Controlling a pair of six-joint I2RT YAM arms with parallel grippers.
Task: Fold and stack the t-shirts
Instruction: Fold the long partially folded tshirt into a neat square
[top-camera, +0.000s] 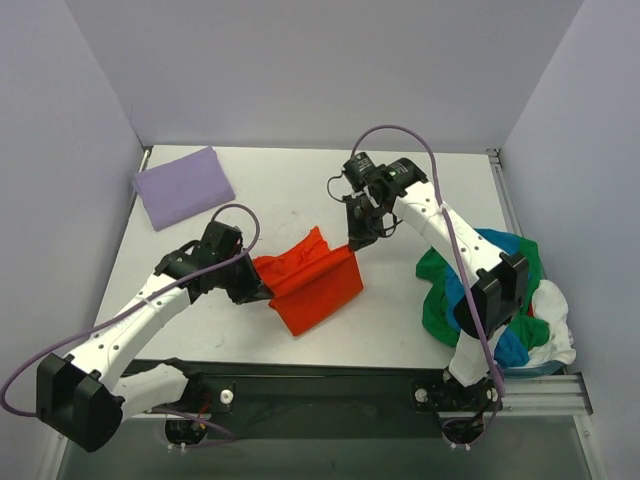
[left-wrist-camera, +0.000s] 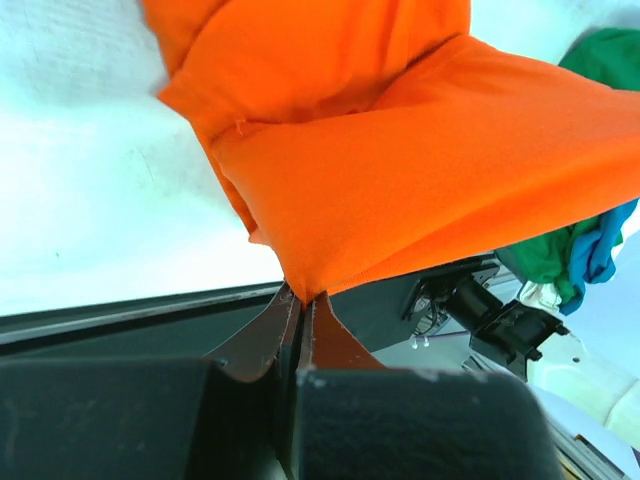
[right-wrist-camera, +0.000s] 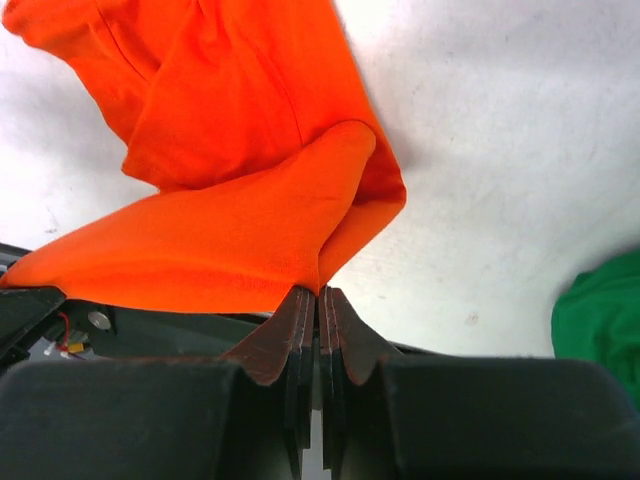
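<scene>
Left wrist view: my left tool (left-wrist-camera: 300, 300) is clamped tight on a corner of the orange-red t-shirt (left-wrist-camera: 420, 170), with cloth fanning away from the tips. My right tool (right-wrist-camera: 318, 295) pinches another corner just as firmly. The held edge stretches between them, from my left tool at the near left to my right tool farther back and to the right. The shirt's lower part sags onto the counter (top-camera: 280, 190). I judge the fold has to swing across that edge. The lavender t-shirt (top-camera: 183, 186) lies folded at the far left corner, nearer my left arm. Green, blue and white t-shirts (top-camera: 440, 310) are heaped at the right edge.
</scene>
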